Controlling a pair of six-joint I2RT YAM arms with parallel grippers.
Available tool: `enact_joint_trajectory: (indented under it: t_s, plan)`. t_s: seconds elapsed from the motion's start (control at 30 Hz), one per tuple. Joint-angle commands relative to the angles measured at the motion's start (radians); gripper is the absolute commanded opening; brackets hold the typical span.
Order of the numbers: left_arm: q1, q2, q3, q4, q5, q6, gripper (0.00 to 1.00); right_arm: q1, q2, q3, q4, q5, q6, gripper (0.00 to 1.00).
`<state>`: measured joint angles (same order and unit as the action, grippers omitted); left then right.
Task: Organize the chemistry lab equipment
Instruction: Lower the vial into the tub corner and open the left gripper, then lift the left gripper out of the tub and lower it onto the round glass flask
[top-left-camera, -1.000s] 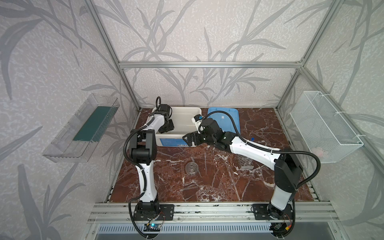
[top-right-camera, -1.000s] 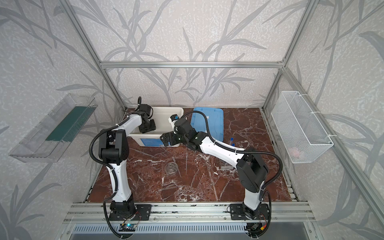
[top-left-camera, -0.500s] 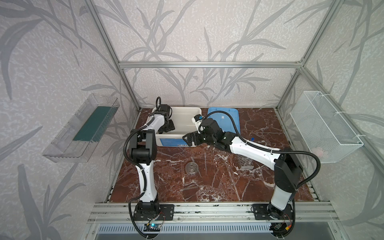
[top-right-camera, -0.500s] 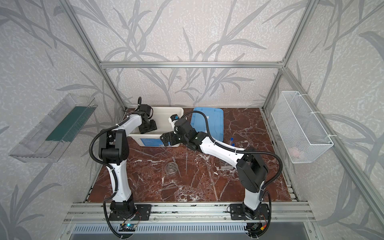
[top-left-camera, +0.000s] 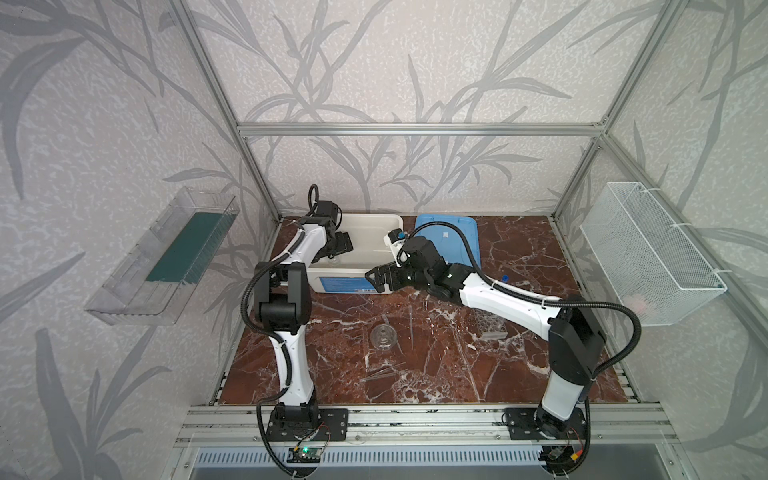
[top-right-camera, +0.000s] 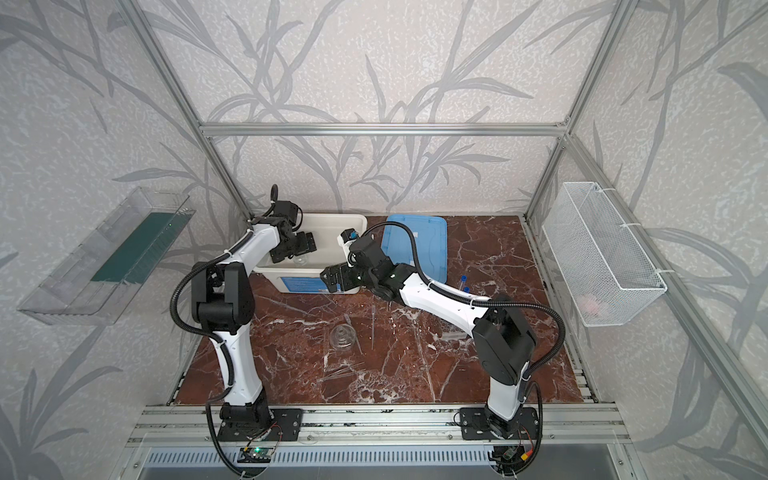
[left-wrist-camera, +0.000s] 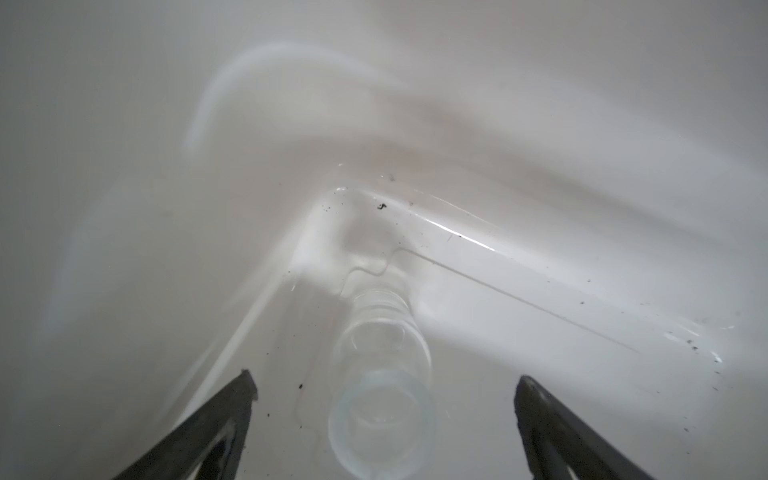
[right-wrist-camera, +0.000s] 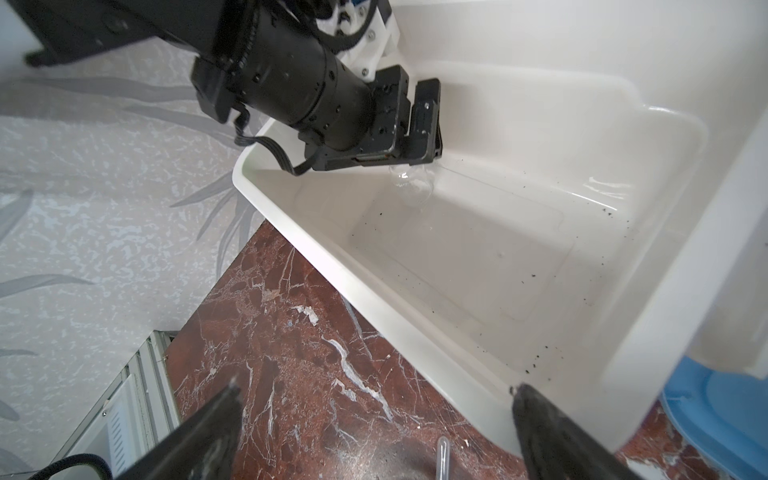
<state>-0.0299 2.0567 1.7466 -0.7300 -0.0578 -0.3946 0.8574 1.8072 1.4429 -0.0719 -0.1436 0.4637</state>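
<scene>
The left gripper (top-left-camera: 341, 244) reaches down into the white tub (top-left-camera: 374, 217) at the 11 o'clock part of the marble table (top-left-camera: 523, 245); its fingers (left-wrist-camera: 230, 409) are spread wide; a small glass vessel (left-wrist-camera: 380, 415) rests on the tub floor between them near a corner, touching neither; whether it stands or lies cannot be told. The right gripper (right-wrist-camera: 374, 388) is likewise spread wide and holds nothing; in both top views it hangs at the tub's near wall, toward its 5 o'clock corner.

Only the left wrist view shows the clear gaps beside the glass; the right wrist view shows the left gripper from outside, just above the vessel. The top views show the rest: a second glass vessel (top-left-camera: 383, 334) near the table's centre; the tube rack (top-left-camera: 490, 327) at its 3 o'clock; blue-capped test tubes (top-right-camera: 463, 279) at 2 o'clock; thin rods (top-left-camera: 382, 372) at 6 o'clock; the blue lid (top-left-camera: 451, 232) at the tub's 3 o'clock.
</scene>
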Motion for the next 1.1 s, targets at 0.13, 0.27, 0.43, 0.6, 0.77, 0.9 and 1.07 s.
enact_joint_trajectory:
  t_s: [0.13, 0.27, 0.43, 0.6, 0.77, 0.9, 1.07]
  plan:
    - [-0.005, -0.145, 0.051, -0.061, -0.004, 0.008, 0.99, -0.005, -0.042, 0.008, -0.041, 0.002, -0.017, 1.00]
    - [-0.024, -0.210, 0.111, -0.115, 0.013, 0.011, 0.99, -0.010, -0.093, 0.010, -0.074, 0.019, -0.042, 1.00]
    - [-0.087, -0.294, 0.202, -0.199, 0.009, 0.050, 0.99, -0.018, -0.197, 0.007, -0.152, 0.024, -0.092, 0.99]
    - [-0.145, -0.384, 0.261, -0.292, 0.106, 0.083, 0.99, -0.029, -0.332, -0.044, -0.262, 0.030, -0.139, 0.99]
    - [-0.209, -0.449, 0.252, -0.391, 0.269, 0.108, 0.99, -0.040, -0.479, -0.149, -0.369, 0.033, -0.176, 0.99]
    - [-0.304, -0.545, 0.141, -0.420, 0.273, 0.126, 0.99, -0.040, -0.572, -0.250, -0.457, 0.046, -0.181, 0.99]
    - [-0.386, -0.636, -0.027, -0.446, 0.268, 0.112, 0.99, -0.041, -0.681, -0.389, -0.477, 0.090, -0.143, 0.99]
